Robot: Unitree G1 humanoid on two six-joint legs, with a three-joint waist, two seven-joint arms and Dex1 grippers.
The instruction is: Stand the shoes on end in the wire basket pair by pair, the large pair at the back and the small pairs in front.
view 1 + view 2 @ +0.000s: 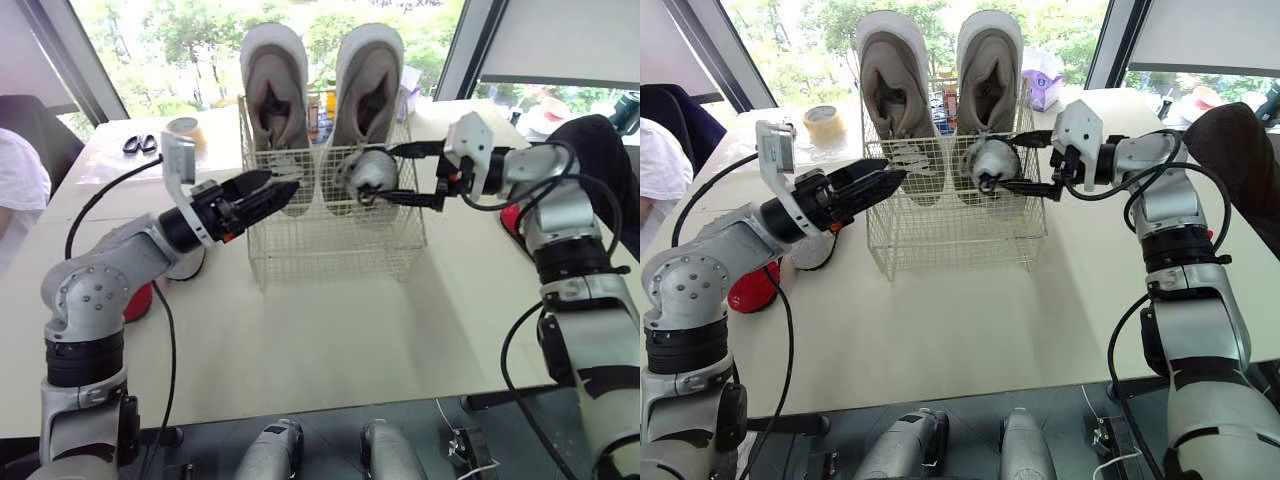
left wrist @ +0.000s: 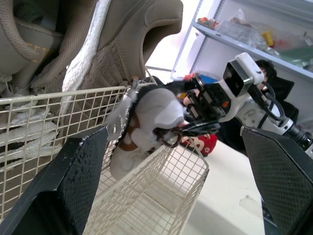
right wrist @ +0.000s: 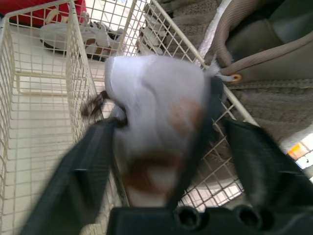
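We judge the back row done: the large pair (image 1: 320, 100) stands on end at twelve o'clock in the wire basket (image 1: 330, 255); the right gripper (image 1: 385, 174) is letting go of a small white shoe (image 1: 368, 170) in the front half, toward three o'clock; the left gripper (image 1: 275, 187) hangs spread and empty at the nine o'clock rim; another white shoe (image 1: 188, 265) and a red shoe (image 1: 138, 302) lie on the table (image 1: 330, 345), at the basket's nine o'clock.

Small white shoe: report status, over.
Right gripper opening around small white shoe, over wire basket front. Left gripper open, near basket's left side. Large pair upright at back.
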